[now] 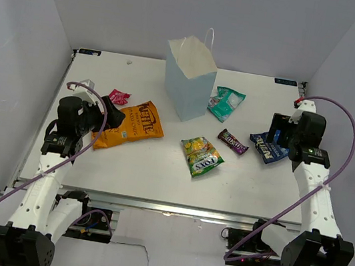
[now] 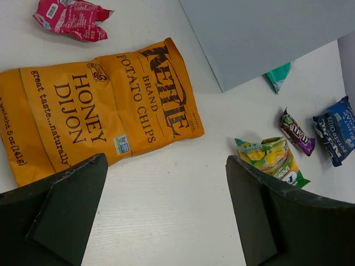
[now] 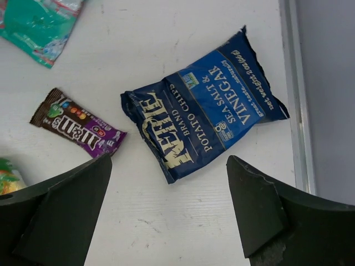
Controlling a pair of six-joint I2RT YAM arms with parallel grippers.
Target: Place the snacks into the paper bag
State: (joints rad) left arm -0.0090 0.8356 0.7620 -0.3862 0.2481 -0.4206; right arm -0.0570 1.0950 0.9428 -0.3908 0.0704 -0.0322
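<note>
Our right gripper, wide open and empty, is hovering over the crinkly dark blue chip packet, whose long axis is slanting across our jaws

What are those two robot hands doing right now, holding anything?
Left hand: open, holding nothing, near the orange chip bag.
Right hand: open, holding nothing, over the dark blue packet.

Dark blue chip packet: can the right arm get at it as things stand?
Likely yes. The right arm's fingers stand open right over the dark blue packet, which lies flat with nothing on it or touching it.
</note>
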